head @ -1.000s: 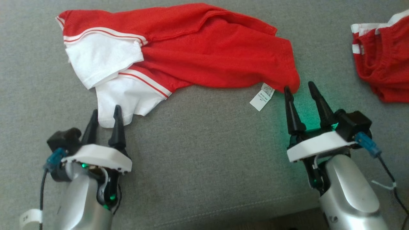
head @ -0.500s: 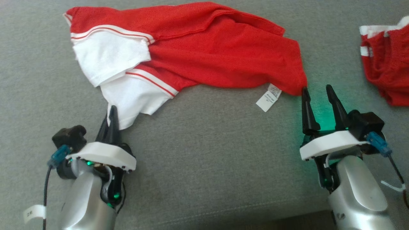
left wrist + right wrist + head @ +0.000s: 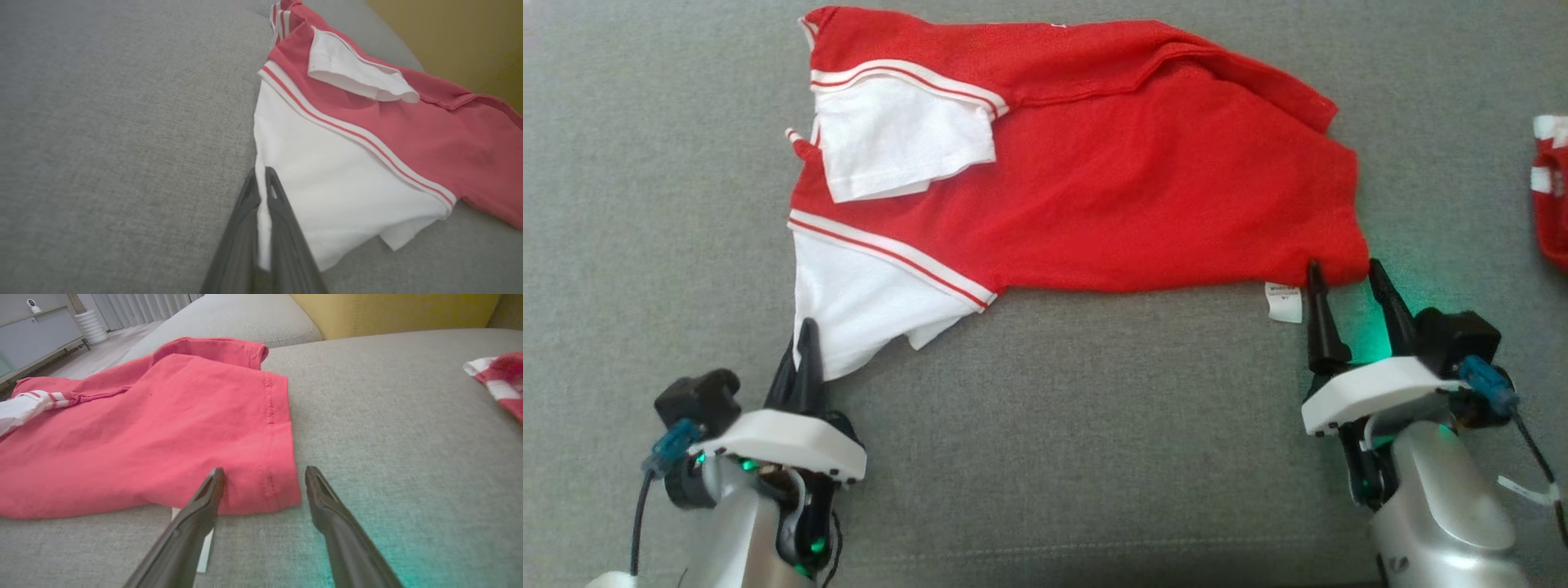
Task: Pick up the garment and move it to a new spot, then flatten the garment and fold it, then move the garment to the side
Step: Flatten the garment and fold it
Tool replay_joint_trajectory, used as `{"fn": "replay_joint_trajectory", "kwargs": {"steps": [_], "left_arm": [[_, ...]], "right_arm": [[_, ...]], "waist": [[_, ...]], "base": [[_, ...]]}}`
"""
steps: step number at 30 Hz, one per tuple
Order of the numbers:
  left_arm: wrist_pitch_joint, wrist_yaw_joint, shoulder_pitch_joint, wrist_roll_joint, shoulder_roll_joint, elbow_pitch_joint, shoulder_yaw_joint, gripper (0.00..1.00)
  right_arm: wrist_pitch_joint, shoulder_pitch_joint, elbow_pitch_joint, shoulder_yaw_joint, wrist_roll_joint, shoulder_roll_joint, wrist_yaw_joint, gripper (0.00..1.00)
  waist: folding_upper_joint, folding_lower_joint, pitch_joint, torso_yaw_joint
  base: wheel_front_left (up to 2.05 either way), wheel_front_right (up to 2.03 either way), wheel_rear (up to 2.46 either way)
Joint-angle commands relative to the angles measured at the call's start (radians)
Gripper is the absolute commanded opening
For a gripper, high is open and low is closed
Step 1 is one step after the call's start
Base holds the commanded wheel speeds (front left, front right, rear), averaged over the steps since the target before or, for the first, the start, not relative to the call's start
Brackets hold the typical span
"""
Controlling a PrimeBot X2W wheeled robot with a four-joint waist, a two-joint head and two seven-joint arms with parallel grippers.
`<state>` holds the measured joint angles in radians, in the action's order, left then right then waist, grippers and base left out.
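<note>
At the left, the left gripper (image 3: 803, 347) has its 2 fingers pressed together on the hem of the white sleeve (image 3: 858, 302). The left wrist view shows a thin fold of white cloth pinched between them. The garment (image 3: 1135, 180), a red shirt with white sleeves and striped trim, lies spread across the grey cushion (image 3: 1045, 457), wrinkled, with 1 sleeve folded back onto the red body.

It looks light, thin and limp: it will likely sag from any single hold, and a shallow pinch on a hem may slip out. Edges and corners seem the sensible holds, taken in pairs so the cloth hangs taut between them.

Further right, a care label (image 3: 1284, 300) pokes out below the bottom hem. The right gripper (image 3: 1343, 273) stands with fingers apart, straddling the red lower corner and holding nothing — that stitched corner looks like its natural hold. At the far right lies another red-and-white piece (image 3: 1553, 196), well apart.
</note>
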<state>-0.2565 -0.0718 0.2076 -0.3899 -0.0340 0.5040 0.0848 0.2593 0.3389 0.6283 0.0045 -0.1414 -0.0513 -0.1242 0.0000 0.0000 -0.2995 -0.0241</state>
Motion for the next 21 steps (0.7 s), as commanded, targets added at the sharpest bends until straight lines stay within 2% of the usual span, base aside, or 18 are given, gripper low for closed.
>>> {"fn": "replay_joint_trajectory", "kwargs": {"steps": [1, 10, 11, 12, 13, 18, 21], "left_arm": [[-0.005, -0.007, 0.012, 0.0, -0.016, -0.036, -0.029, 0.0], [-0.005, -0.001, 0.02, -0.014, -0.016, -0.045, 0.014, 0.0], [-0.005, 0.0, 0.022, -0.012, -0.016, -0.047, 0.015, 0.0], [-0.005, 0.0, 0.023, -0.009, -0.016, -0.049, 0.015, 0.0], [-0.005, 0.0, 0.023, -0.008, -0.016, -0.052, 0.013, 0.0], [-0.005, -0.003, 0.02, -0.001, -0.016, -0.08, -0.008, 0.0], [-0.005, -0.009, 0.018, 0.014, -0.016, -0.119, -0.03, 0.0]], "right_arm": [[0.002, 0.021, -0.006, 0.014, 0.013, 0.001, -0.007, 1.0], [0.002, 0.046, 0.098, 0.016, 0.018, 0.001, -0.007, 0.98], [0.002, 0.049, 0.104, 0.019, 0.014, 0.001, -0.007, 0.72], [0.002, 0.05, 0.109, 0.024, 0.01, 0.001, -0.007, 0.4], [0.002, 0.051, 0.111, 0.029, 0.001, 0.001, -0.007, 0.0], [0.002, 0.042, 0.103, 0.038, -0.037, 0.001, -0.007, 0.0], [0.002, 0.034, 0.051, 0.051, -0.067, 0.001, -0.007, 0.0]], "waist": [[0.0, 0.0, 0.0, 0.007], [0.0, 0.0, 0.001, 0.008], [0.0, 0.0, 0.003, 0.007], [0.0, 0.0, 0.007, 0.007], [0.0, 0.0, 0.012, 0.007], [0.0, 0.0, 0.048, 0.005], [0.0, 0.0, 0.091, 0.001]], "base": [[0.0, 0.0, 0.0], [0.0, 0.0, 0.0], [0.0, 0.0, 0.0], [0.0, 0.0, 0.0], [0.0, 0.0, 0.0], [0.0, 0.0, 0.0], [0.0, 0.0, 0.0]]}}
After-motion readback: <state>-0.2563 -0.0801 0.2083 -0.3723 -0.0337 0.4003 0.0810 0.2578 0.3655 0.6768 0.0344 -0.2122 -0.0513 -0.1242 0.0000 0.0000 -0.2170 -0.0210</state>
